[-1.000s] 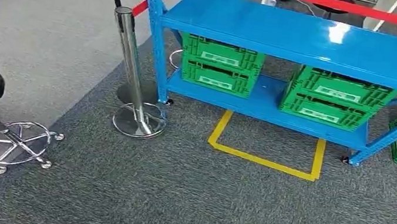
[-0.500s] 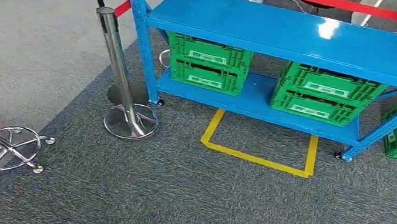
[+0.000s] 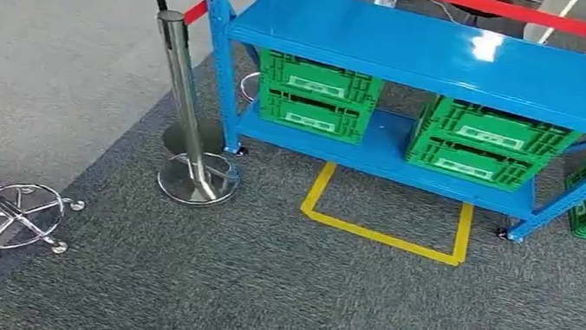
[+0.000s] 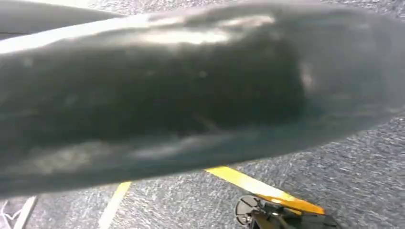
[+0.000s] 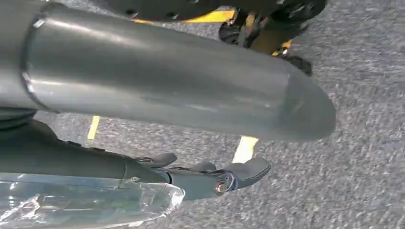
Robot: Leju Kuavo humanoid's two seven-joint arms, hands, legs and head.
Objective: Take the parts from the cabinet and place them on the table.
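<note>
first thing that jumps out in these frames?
The blue shelving rack at the top of the head view, with green crates paired on its lowest shelf. Next, the yellow tape outline on the dark carpet right in front of it, and the chrome barrier post beside the rack's left leg.
</note>
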